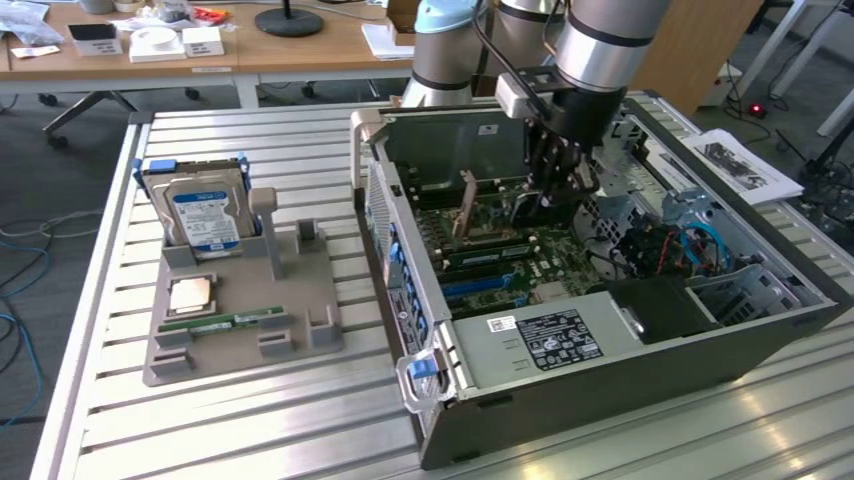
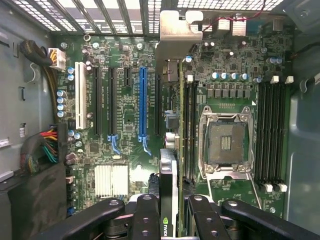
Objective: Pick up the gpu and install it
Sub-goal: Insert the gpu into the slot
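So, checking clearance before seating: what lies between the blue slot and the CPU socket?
Wrist view: the gpu, edge-on in the gripper, a black slot beside it, then the long memory slots.

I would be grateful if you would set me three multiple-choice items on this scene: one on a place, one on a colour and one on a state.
1. Where is the blue-labelled hard drive?
A. On the floor.
B. Upright in the grey holder on the table.
C. On a wooden desk.

2. Besides black slots, the motherboard has one white slot and one long slot of which colour?
A. Blue.
B. Red.
C. Yellow.

3. What state is the gripper in?
A. Open, holding nothing.
B. Shut on a green memory stick.
C. Shut on the gpu.

Answers:
1 B: the drive stands on edge in the holder, at the exterior view's left of the computer case.
2 A: the wrist view shows a bright blue slot among the black ones.
3 C: the fingers clamp the card edge-on above the motherboard.
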{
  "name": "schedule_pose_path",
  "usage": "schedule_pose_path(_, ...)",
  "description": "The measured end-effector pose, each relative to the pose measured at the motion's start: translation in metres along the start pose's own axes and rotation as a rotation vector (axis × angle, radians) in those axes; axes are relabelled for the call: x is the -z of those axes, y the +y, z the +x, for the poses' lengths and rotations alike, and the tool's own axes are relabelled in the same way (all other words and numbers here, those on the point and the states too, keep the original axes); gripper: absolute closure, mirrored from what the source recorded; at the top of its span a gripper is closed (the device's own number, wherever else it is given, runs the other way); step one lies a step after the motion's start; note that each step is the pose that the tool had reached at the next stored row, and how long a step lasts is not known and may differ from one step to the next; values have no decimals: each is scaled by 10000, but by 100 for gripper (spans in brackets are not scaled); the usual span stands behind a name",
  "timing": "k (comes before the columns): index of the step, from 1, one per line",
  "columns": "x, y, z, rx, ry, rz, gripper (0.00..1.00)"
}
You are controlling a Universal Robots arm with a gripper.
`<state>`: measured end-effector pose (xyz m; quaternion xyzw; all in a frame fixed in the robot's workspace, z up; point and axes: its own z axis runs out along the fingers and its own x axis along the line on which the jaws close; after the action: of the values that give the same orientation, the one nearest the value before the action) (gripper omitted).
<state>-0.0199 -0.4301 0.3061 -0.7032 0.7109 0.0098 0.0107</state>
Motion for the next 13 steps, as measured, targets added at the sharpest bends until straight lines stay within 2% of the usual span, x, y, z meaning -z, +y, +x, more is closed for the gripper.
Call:
schedule_pose_path(5,3,0,51,-1,2,-1,73)
schedule_pose_path(13,-2,0,54,-1,-2,1,73)
